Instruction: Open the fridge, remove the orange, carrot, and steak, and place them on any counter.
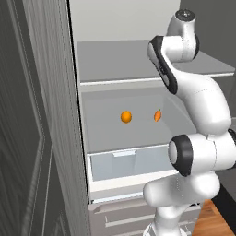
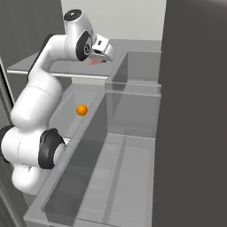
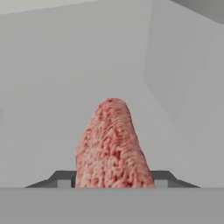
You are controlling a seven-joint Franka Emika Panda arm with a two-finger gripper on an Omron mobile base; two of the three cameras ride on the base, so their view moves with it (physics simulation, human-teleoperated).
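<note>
Left base view: one orange [image 1: 126,117], one carrot [image 1: 157,115]; tool [image 3: 113,183] clenched on one steak [image 3: 112,148].

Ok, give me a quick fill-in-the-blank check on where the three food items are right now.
1. The gripper is shut on the ____.
2. On the lower shelf of the fridge, the orange sits beside the ____.
3. The fridge door is ____.

Missing words: steak; carrot; open
</note>
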